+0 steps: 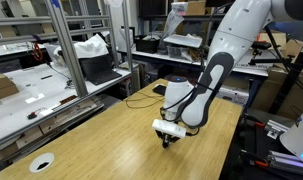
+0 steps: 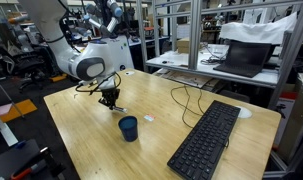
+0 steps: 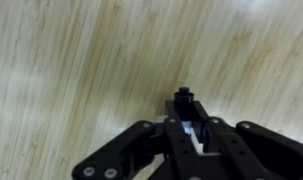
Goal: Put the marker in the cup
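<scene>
My gripper [image 3: 185, 118] is shut on the marker [image 3: 183, 99], whose short dark end sticks out past the fingertips over the wooden table in the wrist view. In both exterior views the gripper [image 1: 169, 139] [image 2: 111, 100] points down, just above the table top. The marker is hard to make out in the first, but shows as a small light stick at the fingertips in the second. The dark navy cup [image 2: 128, 128] stands upright on the table, a short way from the gripper toward the front edge. The cup does not show in the wrist view.
A black keyboard [image 2: 206, 140] lies beside the cup, with a black cable [image 2: 178, 100] trailing behind it. A tiny white object [image 2: 149, 119] lies near the cup. A white disc with a dark centre [image 1: 41, 162] sits near a table corner. Metal racks with a laptop [image 2: 241, 55] stand behind.
</scene>
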